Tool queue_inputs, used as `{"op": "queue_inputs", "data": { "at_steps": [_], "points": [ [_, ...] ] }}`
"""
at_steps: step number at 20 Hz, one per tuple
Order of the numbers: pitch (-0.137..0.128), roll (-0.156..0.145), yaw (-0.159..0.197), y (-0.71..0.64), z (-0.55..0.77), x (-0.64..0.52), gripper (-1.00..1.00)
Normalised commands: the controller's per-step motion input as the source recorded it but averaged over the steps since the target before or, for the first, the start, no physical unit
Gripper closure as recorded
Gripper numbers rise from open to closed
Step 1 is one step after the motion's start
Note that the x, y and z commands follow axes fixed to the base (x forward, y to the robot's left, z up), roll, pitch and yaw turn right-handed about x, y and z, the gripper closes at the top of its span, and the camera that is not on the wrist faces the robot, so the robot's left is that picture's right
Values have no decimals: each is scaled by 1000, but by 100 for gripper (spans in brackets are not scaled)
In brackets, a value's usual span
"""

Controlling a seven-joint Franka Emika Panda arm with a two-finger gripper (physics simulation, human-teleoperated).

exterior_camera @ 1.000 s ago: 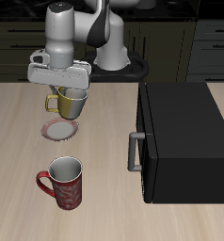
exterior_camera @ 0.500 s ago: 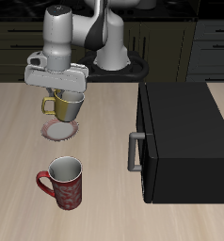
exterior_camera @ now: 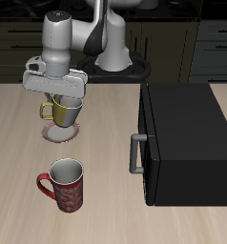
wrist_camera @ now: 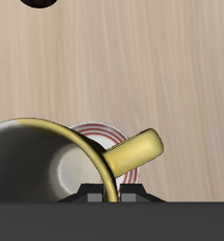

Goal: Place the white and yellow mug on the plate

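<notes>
My gripper (exterior_camera: 60, 96) is shut on the rim of the white and yellow mug (exterior_camera: 66, 111) and holds it upright just above the plate (exterior_camera: 57, 134). The mug hangs over the plate's back part, its handle toward the plate's side. In the wrist view the mug (wrist_camera: 34, 160) fills the frame near my gripper (wrist_camera: 106, 195). Its yellow handle (wrist_camera: 135, 154) sticks out over the plate (wrist_camera: 106, 138), whose red-brown rim shows behind the mug. Whether the mug touches the plate I cannot tell.
A red speckled mug (exterior_camera: 65, 183) stands nearer the table's front edge, in front of the plate. A large black box (exterior_camera: 185, 141) with a grey handle (exterior_camera: 135, 153) stands on the table beside them. Dark cabinets run behind the table.
My gripper has carried the mug a little sideways and down, so it now hangs closer over the plate. The red mug and the black box have not moved.
</notes>
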Motion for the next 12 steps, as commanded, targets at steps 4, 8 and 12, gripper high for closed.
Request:
{"op": "queue_inputs", "data": {
  "at_steps": [4,8,12],
  "points": [
    [16,-9,11,-36,-118,87,100],
    [8,-12,11,-65,-103,5,100],
    [18,-8,8,-51,-116,57,100]
  ]
}}
